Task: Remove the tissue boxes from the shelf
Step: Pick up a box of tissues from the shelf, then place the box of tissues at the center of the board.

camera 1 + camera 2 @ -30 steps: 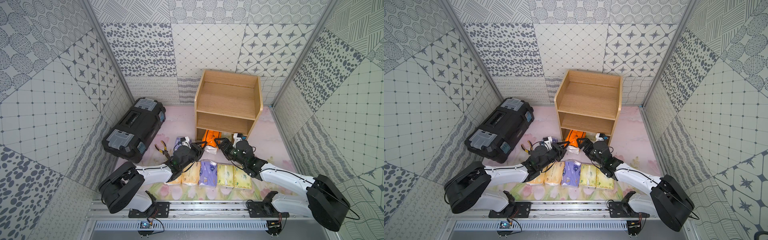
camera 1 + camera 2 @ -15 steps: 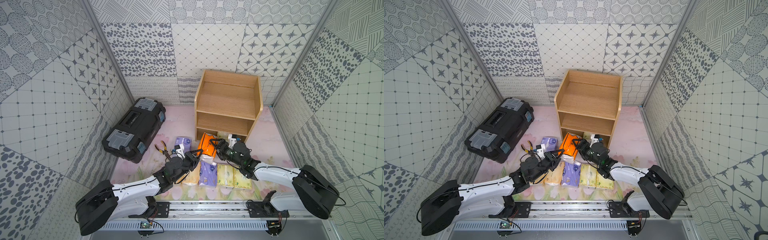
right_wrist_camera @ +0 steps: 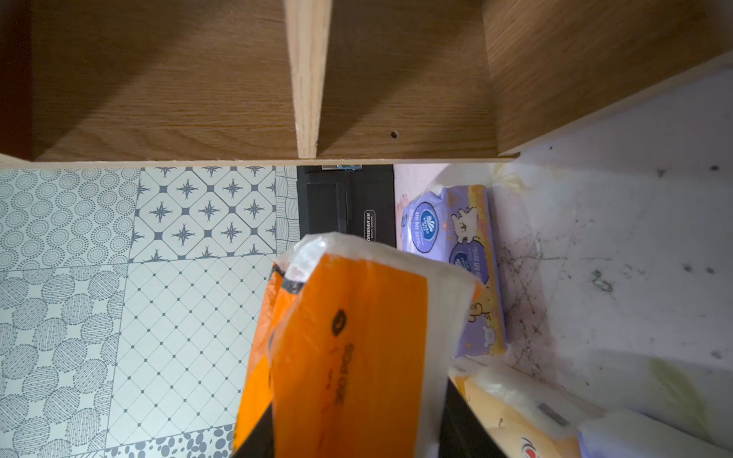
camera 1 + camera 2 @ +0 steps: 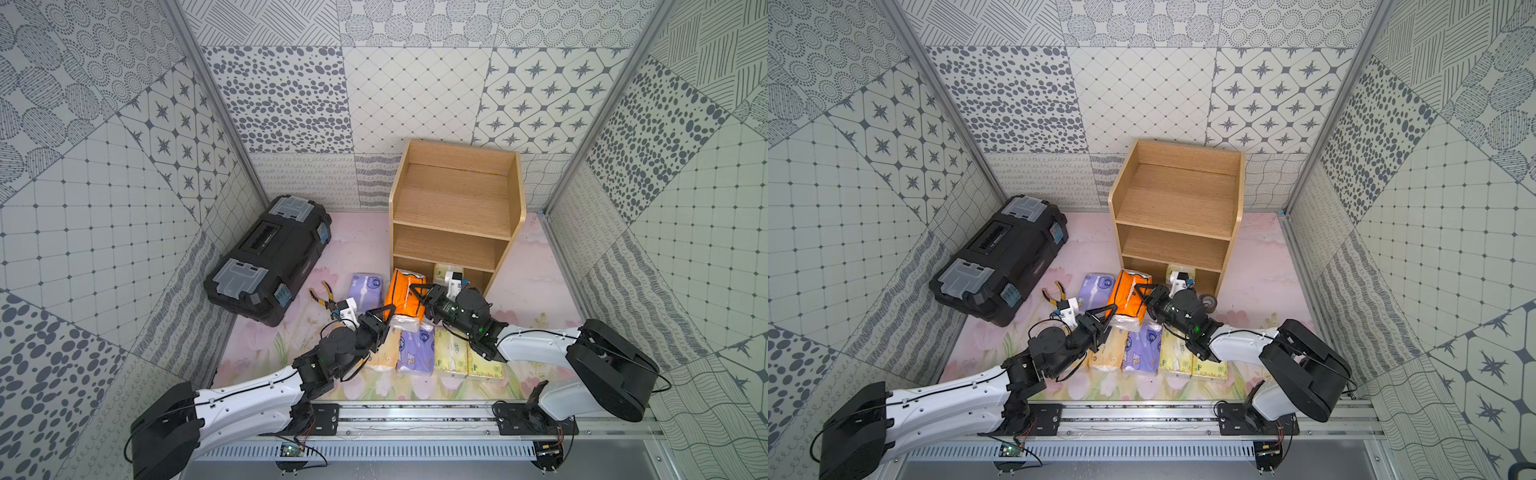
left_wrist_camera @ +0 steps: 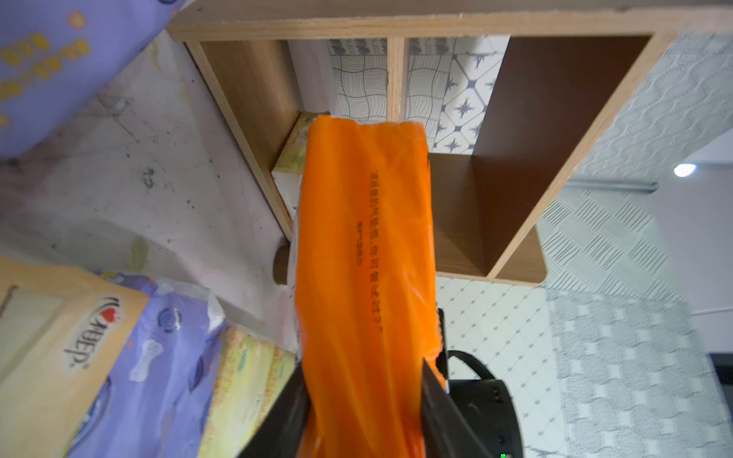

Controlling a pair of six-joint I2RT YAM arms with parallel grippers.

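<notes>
Orange tissue pack (image 4: 402,296) hangs between your two claws, just outside the shelf's (image 4: 455,232) bottom tier.
Your right claw (image 4: 419,291) is closing on one end. The left claw (image 4: 385,316) brackets the other, but you cannot tell if it presses. If either lets go early, the slippery wrap may twist free and drop onto the row of packs (image 4: 415,349) on the counter (image 4: 532,291).

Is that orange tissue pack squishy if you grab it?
Probably squishy: the orange tissue pack has a wrinkled wrapper, narrowing inside the left gripper. Likely light: only tissues show through its clear end. Maybe slippery; the plastic looks shiny.
</notes>
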